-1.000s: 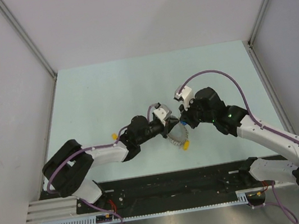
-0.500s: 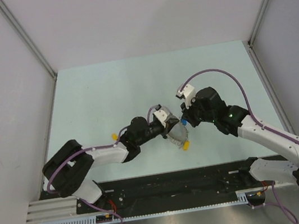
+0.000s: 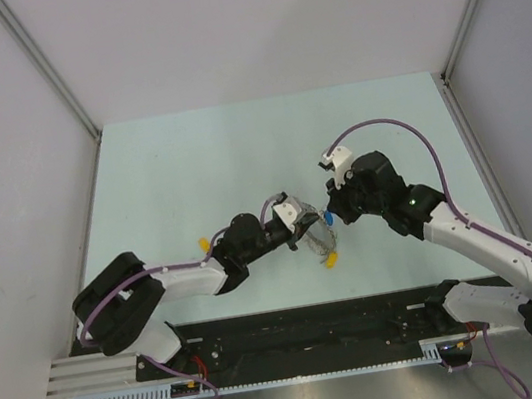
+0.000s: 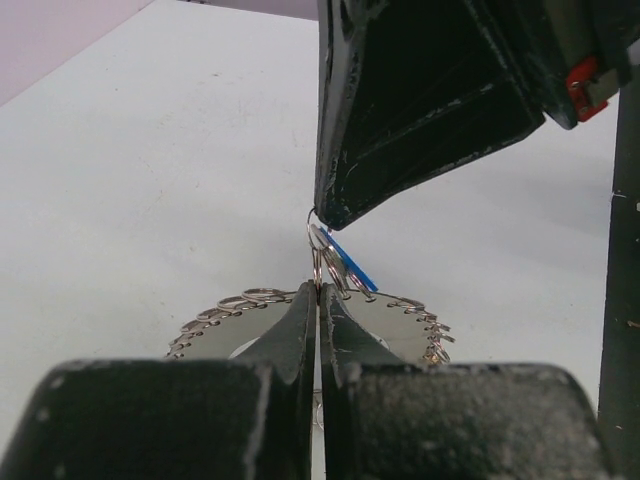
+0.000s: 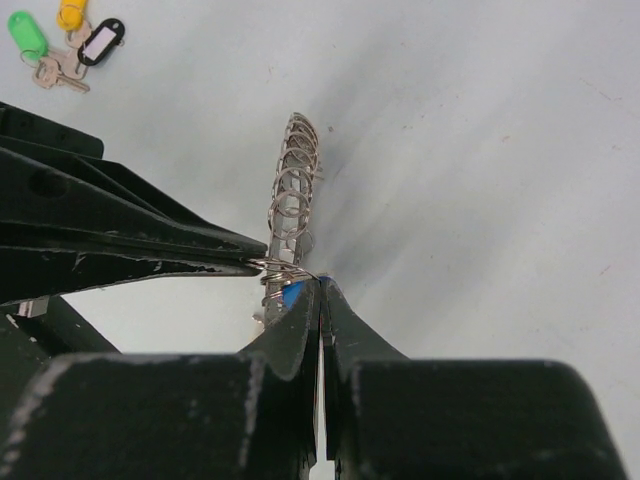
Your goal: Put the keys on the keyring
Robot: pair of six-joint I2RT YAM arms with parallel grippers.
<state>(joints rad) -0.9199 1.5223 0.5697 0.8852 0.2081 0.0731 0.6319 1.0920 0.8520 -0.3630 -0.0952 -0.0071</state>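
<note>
From above, the left gripper [image 3: 308,225] and right gripper [image 3: 331,217] meet tip to tip at mid-frame over the pale table [image 3: 189,161], with the keyring [image 3: 321,241] just below them. In the left wrist view, the left jaws are pressed together at lower centre on the keyring's rim, and the right fingers reach down from the top, pinching a blue-tagged key [image 4: 345,266]. In the right wrist view, the right jaws are closed at lower centre with blue showing between them, the keyring stands edge-on above, and loose keys [image 5: 60,72] lie in the upper left corner.
</note>
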